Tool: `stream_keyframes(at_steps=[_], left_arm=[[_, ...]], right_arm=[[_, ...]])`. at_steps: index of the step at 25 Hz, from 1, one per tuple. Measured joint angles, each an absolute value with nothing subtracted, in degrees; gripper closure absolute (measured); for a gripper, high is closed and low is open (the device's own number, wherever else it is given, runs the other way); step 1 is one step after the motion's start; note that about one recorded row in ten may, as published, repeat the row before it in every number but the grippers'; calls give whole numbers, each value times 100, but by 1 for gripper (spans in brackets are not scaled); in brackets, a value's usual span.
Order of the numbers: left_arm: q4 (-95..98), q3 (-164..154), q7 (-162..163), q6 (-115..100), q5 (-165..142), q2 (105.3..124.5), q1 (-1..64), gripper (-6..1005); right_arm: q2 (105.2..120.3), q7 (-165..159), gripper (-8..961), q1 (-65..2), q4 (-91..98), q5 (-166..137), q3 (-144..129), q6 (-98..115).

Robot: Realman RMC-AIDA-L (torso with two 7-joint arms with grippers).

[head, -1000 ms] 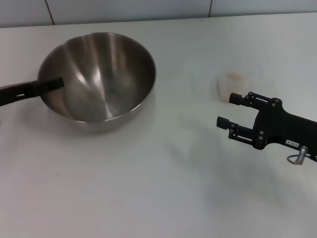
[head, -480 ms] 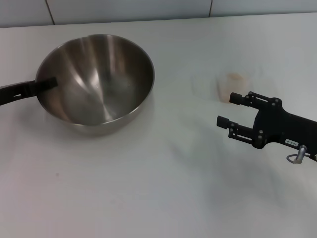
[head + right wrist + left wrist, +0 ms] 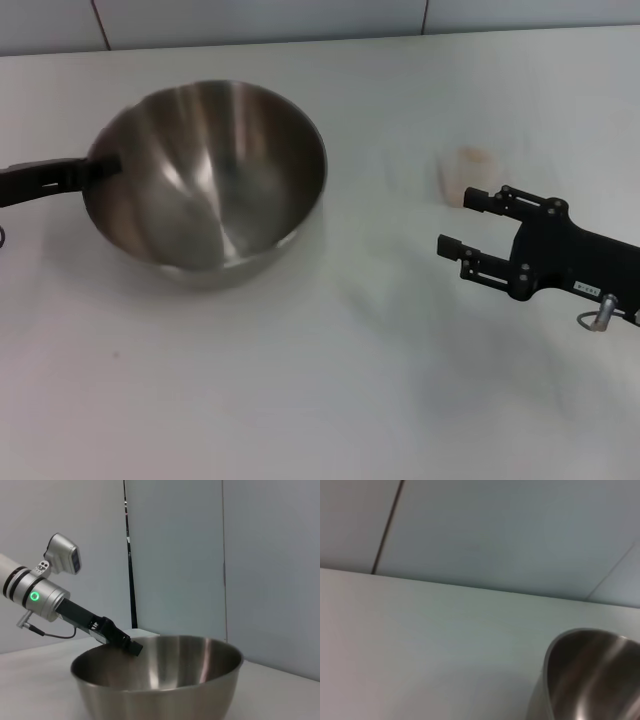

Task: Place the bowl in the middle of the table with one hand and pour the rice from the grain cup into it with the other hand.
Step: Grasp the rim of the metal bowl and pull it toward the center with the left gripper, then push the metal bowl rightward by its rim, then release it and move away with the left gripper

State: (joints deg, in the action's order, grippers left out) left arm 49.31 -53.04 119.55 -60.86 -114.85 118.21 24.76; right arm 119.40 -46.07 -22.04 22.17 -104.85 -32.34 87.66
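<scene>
The big steel bowl [image 3: 205, 170] sits left of the table's [image 3: 300, 390] middle, its far side raised a little. My left gripper [image 3: 105, 165] reaches in from the left and is closing on the bowl's left rim. The right wrist view shows the same bowl [image 3: 160, 680], with the left gripper [image 3: 131, 647] closing over its edge. A piece of the bowl [image 3: 590, 675] shows in the left wrist view. The clear grain cup [image 3: 470, 178] stands at the right, pale rice [image 3: 474, 157] inside it. My right gripper [image 3: 458, 220] hovers open just in front of the cup, apart from it.
A grey tiled wall [image 3: 300, 18] runs along the table's far edge. White tabletop stretches between the bowl and the cup and across the front.
The left gripper has moved the bowl to the right and slightly toward me, and the bowl's tilt has shifted. The right gripper and the cup have not moved.
</scene>
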Motion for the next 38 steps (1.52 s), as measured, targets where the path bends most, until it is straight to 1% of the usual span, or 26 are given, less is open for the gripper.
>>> stream_keyframes(at_steps=[3, 11, 13, 22, 31, 34, 36, 38], left_arm=[[4956, -5342, 11963, -6092, -11492, 11821, 2480, 812], [5070, -5441, 11985, -6174, -11551, 11806, 2526, 869], [5123, -5496, 11992, -6226, -11601, 11803, 2565, 952], [5236, -5528, 11997, -6362, -11624, 11803, 2668, 951], [5197, -5635, 11924, -6467, -11623, 11833, 3288, 952], [5162, -5685, 11911, -6427, -11623, 11838, 3360, 952], [5008, -5823, 11854, -6262, -11614, 11861, 3566, 951], [5008, -5823, 11854, -6262, -11614, 11861, 3566, 951]], right_arm=[[11943, -4587, 265, -2204, 2181, -10485, -3234, 8750], [11945, -4582, 266, -2209, 2147, -10485, -3234, 8709], [11945, -4582, 266, -2208, 2146, -10485, -3234, 8709], [11943, -4570, 266, -2228, 2144, -10485, -3234, 8701], [11935, -4570, 265, -2259, 2144, -10485, -3239, 8631], [11935, -4570, 265, -2259, 2117, -10485, -3239, 8630], [11935, -4569, 266, -2259, 2094, -10485, -3237, 8630], [11935, -4566, 266, -2259, 2084, -10485, -3235, 8629]])
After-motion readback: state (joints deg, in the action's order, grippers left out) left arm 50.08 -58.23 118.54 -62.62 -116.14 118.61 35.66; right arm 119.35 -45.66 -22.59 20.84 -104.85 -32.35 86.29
